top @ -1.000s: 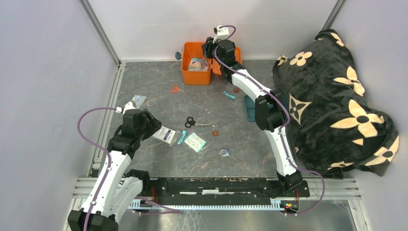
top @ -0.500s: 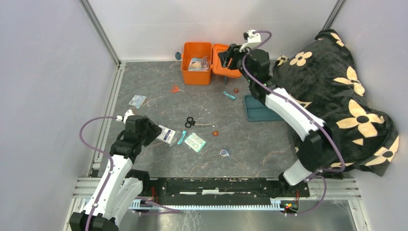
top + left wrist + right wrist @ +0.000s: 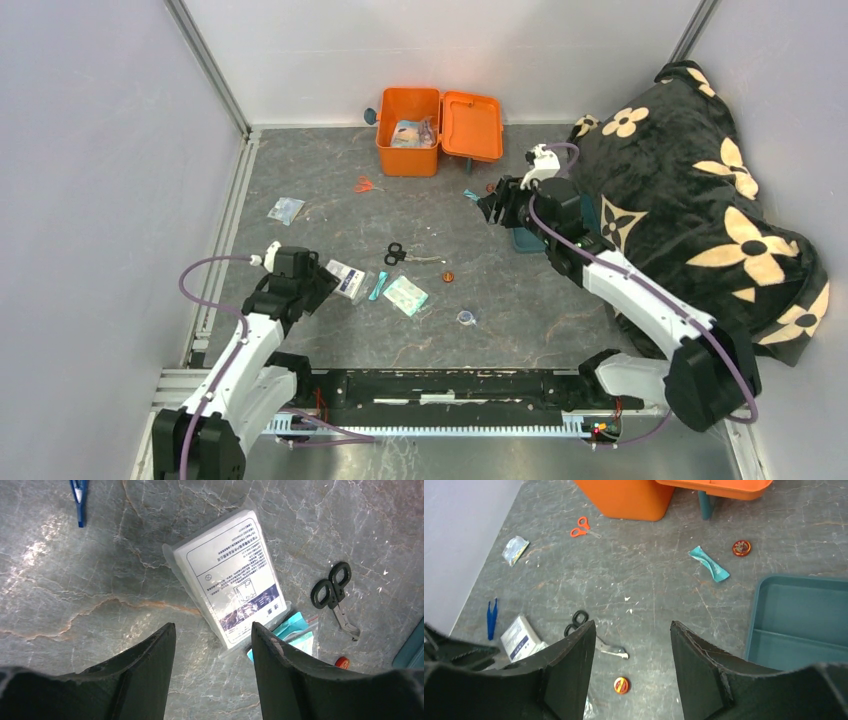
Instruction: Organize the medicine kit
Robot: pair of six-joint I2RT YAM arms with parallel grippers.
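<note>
The biggest thing here is the black blanket (image 3: 700, 220) with cream flowers, heaped along the right side of the grey marbled table (image 3: 330, 200). The medicine kit (image 3: 408, 148) sits at the far edge, about mid-table and close to the back wall; its lid (image 3: 472, 127) is thrown open to the right and some clear packets lie inside. Nearer and to the right of it lies the flat teal tray (image 3: 804, 615), partly hidden under my right arm in the top view. My right gripper (image 3: 631, 630) hangs above the table just left of that tray, fingers spread wide with nothing between them. My left gripper (image 3: 212, 632) is at the near left, also spread and empty, its tips just short of the white printed packet (image 3: 232, 597), which lies flat and skewed on the table. Just right of that packet a green-and-white packet (image 3: 406, 295) lies flat. The black scissors (image 3: 331, 592) are a little farther in, near mid-table, and the small orange scissors (image 3: 583, 527) lie near the kit's left front corner. A small clear packet (image 3: 286, 209) rests toward the left rail. A teal sachet (image 3: 709, 563) and an orange cap (image 3: 741, 547) lie between the kit and the tray. The blue tweezers (image 3: 78, 495) lie left of the white packet, and a second orange cap (image 3: 621, 684) sits near the black scissors.
</note>
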